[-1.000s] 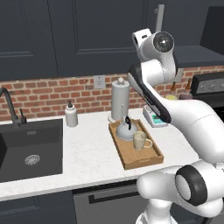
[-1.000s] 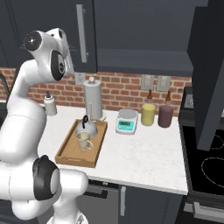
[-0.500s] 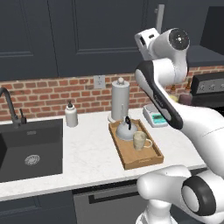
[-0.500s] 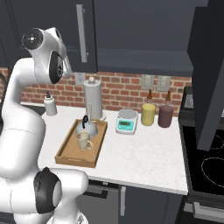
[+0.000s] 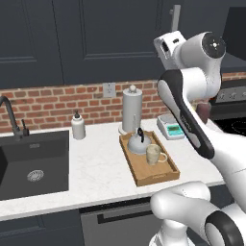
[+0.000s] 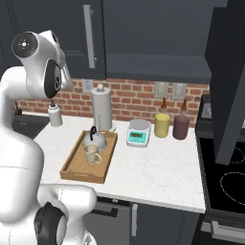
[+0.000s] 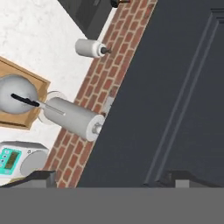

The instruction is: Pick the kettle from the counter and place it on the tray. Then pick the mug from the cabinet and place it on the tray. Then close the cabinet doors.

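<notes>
Silver kettle [image 5: 138, 143] and beige mug [image 5: 153, 154] share tray [image 5: 159, 175].

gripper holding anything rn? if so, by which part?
Nothing held. The gripper is open and empty near the cabinet doors.

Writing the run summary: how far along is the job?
Done: kettle and mug sit on the tray. In hand: nothing; the open gripper faces a cabinet door. Left: the far door stands swung out over the stove.
</notes>
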You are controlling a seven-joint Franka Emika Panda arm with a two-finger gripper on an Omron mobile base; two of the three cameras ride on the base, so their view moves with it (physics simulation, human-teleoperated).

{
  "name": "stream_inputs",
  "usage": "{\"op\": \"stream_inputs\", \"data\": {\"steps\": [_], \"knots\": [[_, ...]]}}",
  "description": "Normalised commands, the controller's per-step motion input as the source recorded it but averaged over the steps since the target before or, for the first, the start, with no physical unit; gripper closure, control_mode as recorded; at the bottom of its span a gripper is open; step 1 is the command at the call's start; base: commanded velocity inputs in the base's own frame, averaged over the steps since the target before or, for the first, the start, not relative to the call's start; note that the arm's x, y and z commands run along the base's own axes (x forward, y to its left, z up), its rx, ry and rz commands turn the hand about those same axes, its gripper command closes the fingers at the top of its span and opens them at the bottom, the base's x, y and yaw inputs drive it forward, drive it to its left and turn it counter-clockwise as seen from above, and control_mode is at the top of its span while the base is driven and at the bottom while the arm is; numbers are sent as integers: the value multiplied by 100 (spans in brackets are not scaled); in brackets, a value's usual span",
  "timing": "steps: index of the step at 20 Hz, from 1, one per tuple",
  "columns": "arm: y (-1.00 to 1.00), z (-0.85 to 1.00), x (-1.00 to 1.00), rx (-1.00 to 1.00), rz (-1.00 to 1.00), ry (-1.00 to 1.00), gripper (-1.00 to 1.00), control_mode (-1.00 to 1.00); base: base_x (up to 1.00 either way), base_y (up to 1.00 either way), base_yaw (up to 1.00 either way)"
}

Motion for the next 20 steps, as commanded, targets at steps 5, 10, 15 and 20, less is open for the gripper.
{"op": "stream_inputs", "data": {"steps": [5,10,15,20], "knots": [[0,19,-57,28,-27,4,-100,-100,0,0,0],[-4,18,-57,44,-41,9,-100,-100,0,0,0],[-1,18,-56,65,-44,11,-100,-100,0,0,0],[-9,0,-62,74,-46,3,-100,-100,0,0,0]]}}
